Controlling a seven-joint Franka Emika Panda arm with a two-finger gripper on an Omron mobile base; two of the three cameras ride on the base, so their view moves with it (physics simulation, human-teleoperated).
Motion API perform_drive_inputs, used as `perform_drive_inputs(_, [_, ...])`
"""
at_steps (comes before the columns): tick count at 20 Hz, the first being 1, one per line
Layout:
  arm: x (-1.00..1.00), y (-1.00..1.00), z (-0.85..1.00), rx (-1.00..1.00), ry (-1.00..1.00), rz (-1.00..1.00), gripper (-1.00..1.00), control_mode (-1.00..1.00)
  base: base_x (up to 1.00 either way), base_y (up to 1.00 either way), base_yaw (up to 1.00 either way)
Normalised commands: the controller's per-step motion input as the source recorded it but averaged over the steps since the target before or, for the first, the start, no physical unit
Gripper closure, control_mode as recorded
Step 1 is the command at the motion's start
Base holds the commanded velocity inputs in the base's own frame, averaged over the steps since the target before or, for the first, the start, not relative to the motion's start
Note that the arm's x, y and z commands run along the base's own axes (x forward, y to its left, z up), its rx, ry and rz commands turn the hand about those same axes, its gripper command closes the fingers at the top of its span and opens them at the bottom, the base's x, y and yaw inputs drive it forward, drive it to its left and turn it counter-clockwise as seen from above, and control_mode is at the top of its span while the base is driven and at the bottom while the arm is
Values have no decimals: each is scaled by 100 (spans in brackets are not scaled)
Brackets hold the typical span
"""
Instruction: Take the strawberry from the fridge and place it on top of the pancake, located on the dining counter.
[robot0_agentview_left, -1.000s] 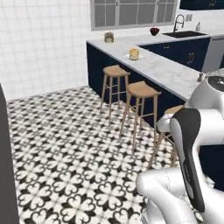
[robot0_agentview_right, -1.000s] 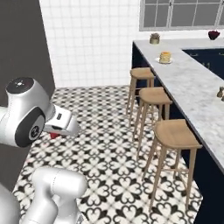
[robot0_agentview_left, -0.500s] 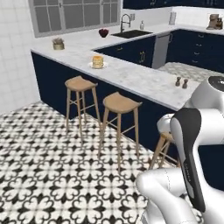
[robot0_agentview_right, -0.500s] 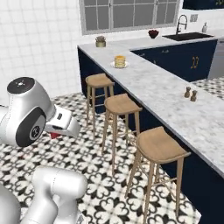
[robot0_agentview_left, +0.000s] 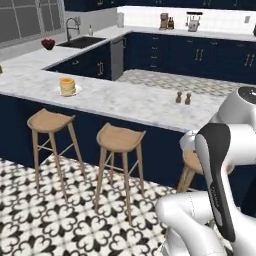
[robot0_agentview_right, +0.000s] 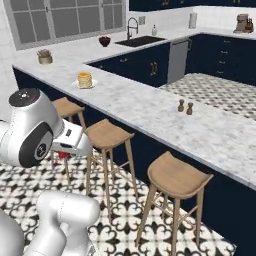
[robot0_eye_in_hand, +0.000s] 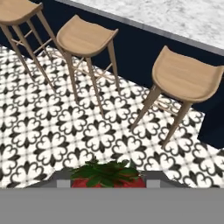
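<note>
As you look through the left base view, the pancake (robot0_agentview_left: 67, 86) sits on its white plate on the dining surface (robot0_agentview_left: 130, 100), above the wooden stools (robot0_agentview_left: 120, 139); a dark red bowl (robot0_agentview_left: 48, 44) stands near the sink (robot0_agentview_left: 82, 41). In your right base view, the pancake (robot0_agentview_right: 84, 80) lies well apart from the strawberry (robot0_agentview_right: 62, 155), tucked low by the arm. Your hand view shows the jaws (robot0_eye_in_hand: 107, 180) narrowed on the strawberry (robot0_eye_in_hand: 107, 176), green leaves up, over patterned floor (robot0_eye_in_hand: 43, 131).

Three wooden stools (robot0_agentview_left: 119, 138) line the dining counter (robot0_agentview_left: 135, 102); marble around the pancake (robot0_agentview_left: 67, 86) lies bare.
</note>
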Motion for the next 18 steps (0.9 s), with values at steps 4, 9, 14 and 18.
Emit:
perform_drive_inputs(4, [0,0,0,0,0,0,100,100,69,100,-51])
perform_drive_inputs(9, [0,0,0,0,0,0,100,100,62,100,-45])
perform_drive_inputs(14, [0,0,0,0,0,0,100,100,64,100,-37])
perform_drive_inputs(18, [0,0,0,0,0,0,100,100,57,100,-29])
